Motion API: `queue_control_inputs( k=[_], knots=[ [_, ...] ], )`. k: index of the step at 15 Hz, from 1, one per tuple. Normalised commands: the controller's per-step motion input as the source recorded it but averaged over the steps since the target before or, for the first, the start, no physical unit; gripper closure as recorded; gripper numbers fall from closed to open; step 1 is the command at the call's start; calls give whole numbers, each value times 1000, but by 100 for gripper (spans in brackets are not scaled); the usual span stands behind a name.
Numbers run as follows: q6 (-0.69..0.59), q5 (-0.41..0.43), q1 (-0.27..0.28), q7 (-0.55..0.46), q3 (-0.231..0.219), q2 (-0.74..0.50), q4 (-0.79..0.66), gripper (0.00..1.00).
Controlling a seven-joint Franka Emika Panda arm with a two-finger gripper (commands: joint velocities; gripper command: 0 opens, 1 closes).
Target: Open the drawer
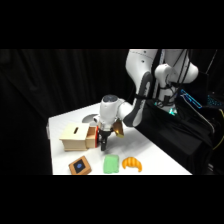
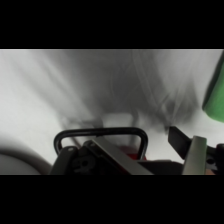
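Blue-centred tile [image 1: 80,165] nearest; red-orange drawer [image 1: 91,138] front beside tool [image 1: 103,145], grip unclear

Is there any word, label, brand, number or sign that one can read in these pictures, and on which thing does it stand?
None can be read.
The wooden box and its drawer: no text shows.
The brown tile: a blue centre, no letters.
The green block and the croissant: plain.
The arm and the gripper: no marking clear enough to read.
Wrist view: too blurred to tell.
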Motion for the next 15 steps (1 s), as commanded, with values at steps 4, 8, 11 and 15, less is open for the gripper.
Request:
queue_control_inputs(
  k=[4, 8, 11, 15],
  knots=[
    [146, 184, 127, -233, -43, -383, -514, 0],
    [61, 177, 79, -253, -38, -340, -356, 0],
    [-173, 169, -100, -378, 84, -329, -140, 0],
    [-262, 91, -90, -299, 54, -427, -146, 0]
  ],
)
